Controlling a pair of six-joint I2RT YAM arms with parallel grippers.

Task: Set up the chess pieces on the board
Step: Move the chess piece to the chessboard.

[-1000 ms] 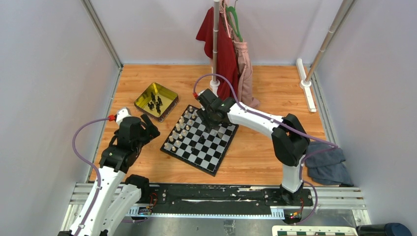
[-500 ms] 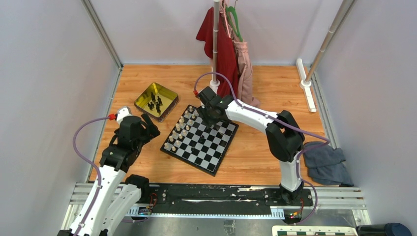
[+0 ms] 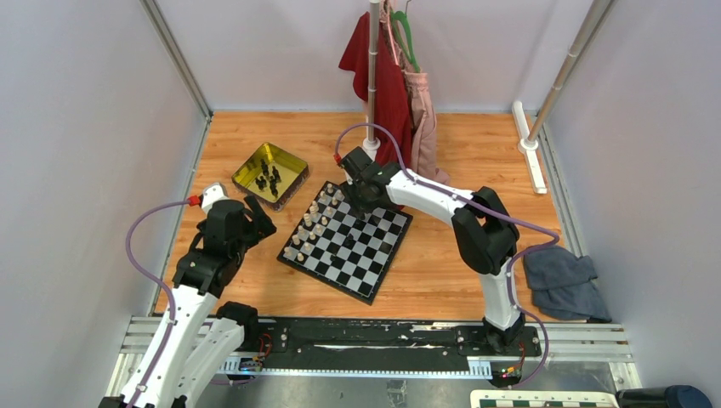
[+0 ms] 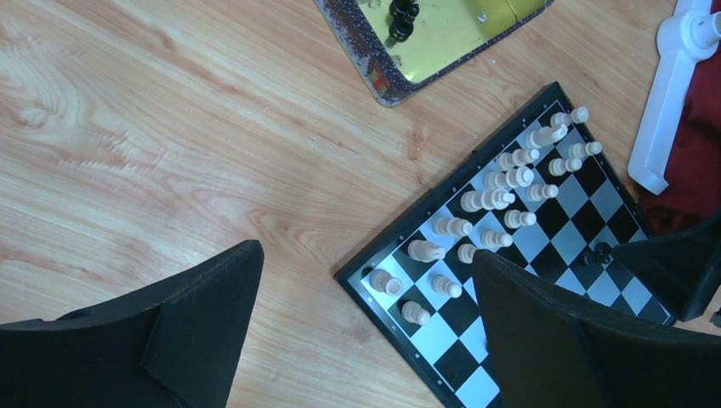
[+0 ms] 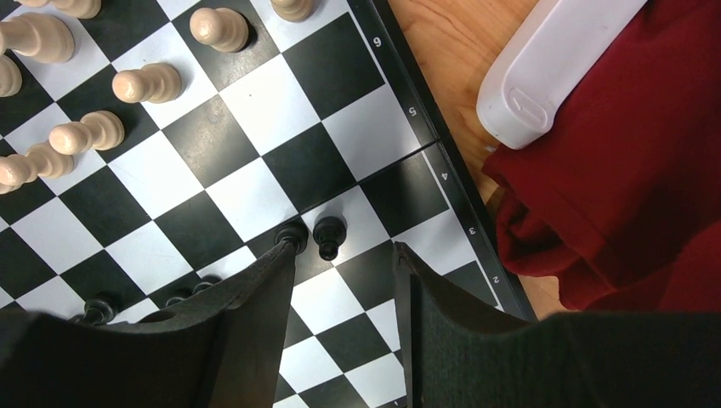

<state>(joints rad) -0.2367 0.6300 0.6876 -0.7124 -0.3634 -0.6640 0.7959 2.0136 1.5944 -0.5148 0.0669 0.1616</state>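
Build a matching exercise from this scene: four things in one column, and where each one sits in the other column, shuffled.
Things
1. gold tray
2. cream pieces
3. grey cloth
4. red garment

Places
A. hanging at the back
B. standing in rows on the board
C. crumpled at the scene's right edge
D. left of the board's far corner, black pieces inside

Pairs: 1-D, 2-B, 3-C, 4-A

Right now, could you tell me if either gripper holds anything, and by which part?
Nothing is held. The left gripper is open and empty; the right gripper is open, a black pawn standing free by its fingertips.
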